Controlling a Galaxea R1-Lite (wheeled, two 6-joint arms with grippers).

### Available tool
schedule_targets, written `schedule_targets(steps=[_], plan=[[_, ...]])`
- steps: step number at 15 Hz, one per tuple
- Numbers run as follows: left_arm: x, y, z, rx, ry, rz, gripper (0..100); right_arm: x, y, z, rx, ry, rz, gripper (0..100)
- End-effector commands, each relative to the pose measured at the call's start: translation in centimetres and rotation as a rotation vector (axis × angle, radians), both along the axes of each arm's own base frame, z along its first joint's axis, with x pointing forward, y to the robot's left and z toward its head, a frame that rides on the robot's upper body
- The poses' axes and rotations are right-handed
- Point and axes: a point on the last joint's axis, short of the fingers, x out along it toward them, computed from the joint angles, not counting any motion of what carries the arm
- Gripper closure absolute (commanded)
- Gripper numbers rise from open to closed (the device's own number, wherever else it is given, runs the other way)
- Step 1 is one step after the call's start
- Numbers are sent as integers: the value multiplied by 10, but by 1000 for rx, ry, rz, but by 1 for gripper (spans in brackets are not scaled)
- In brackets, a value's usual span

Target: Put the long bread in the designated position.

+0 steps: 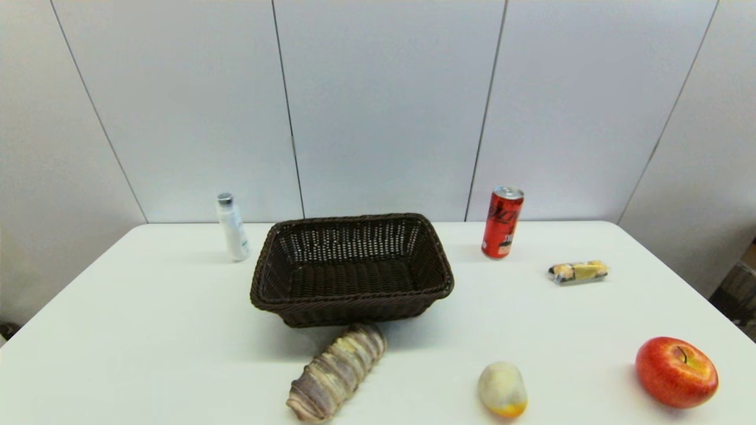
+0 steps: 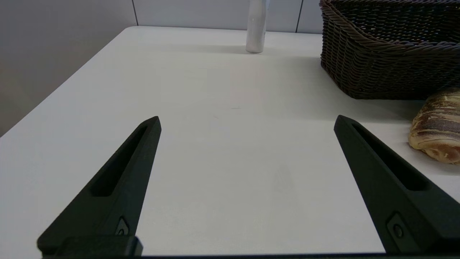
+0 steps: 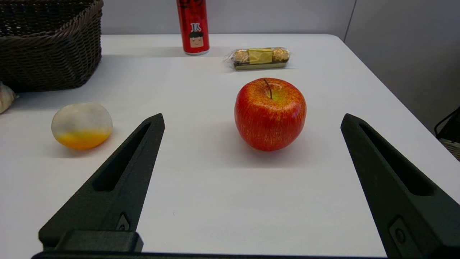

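Note:
The long bread [image 1: 336,372], a ridged loaf with tan and brownish-purple bands, lies slanted on the white table just in front of the dark wicker basket [image 1: 352,268]; one end of the long bread [image 2: 437,129] shows in the left wrist view. My left gripper [image 2: 247,122] is open over bare table to the left of the loaf, holding nothing. My right gripper [image 3: 252,118] is open near the table's front right, facing a red apple [image 3: 270,113]. Neither arm shows in the head view. The designated position has no mark on the tabletop.
A white bottle [image 1: 232,228] stands left of the basket and a red can [image 1: 502,222] right of it. A clear-wrapped yellow snack [image 1: 579,272] lies at the right. A pale yellow-orange fruit [image 1: 502,389] and the apple [image 1: 675,372] sit near the front edge.

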Motion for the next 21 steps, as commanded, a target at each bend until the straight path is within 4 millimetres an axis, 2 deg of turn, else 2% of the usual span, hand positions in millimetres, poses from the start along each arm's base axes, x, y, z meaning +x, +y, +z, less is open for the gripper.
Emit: schedule_targets(steps=[1, 21], plan=[[0, 0, 0, -1, 1, 1, 0, 0, 0, 0, 0, 1, 1, 0], [0, 0, 0, 0, 1, 1, 0, 0, 0, 0, 0, 1, 1, 0]])
